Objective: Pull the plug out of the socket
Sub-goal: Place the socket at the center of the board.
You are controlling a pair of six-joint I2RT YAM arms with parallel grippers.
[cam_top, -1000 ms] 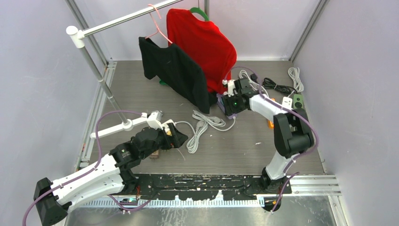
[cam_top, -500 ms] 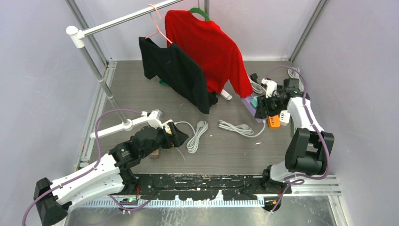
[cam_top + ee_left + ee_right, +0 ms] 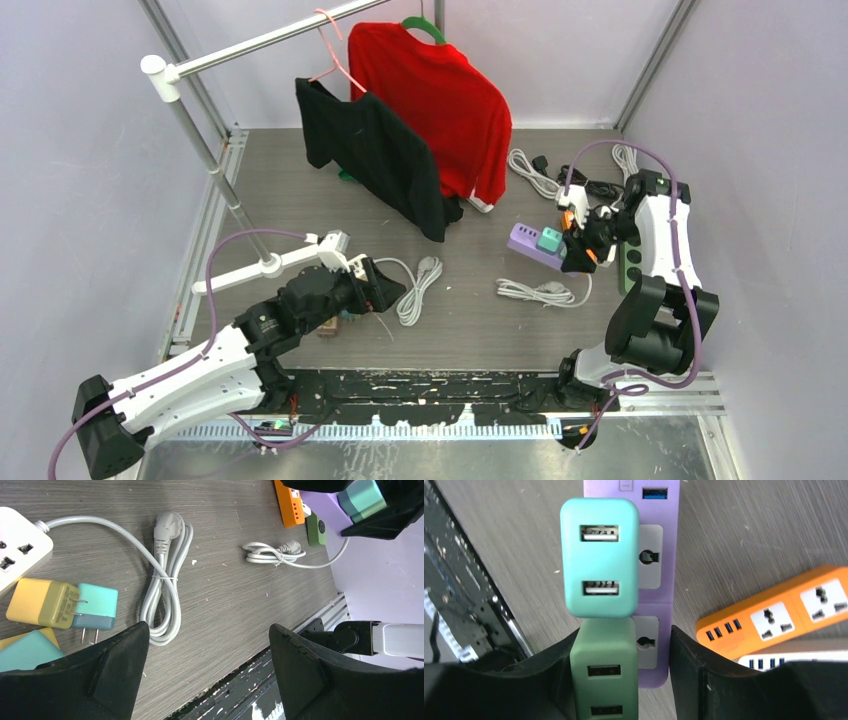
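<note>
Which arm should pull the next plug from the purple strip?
Right. The right gripper closes around the purple power strip and its plugged-in green adapter. The left gripper hangs open across the table, over loose adapters.

Our left gripper (image 3: 385, 290) hangs spread wide at lower left; our right gripper (image 3: 582, 245), centre right, pinches the purple plastic power strip (image 3: 525, 238).
</note>
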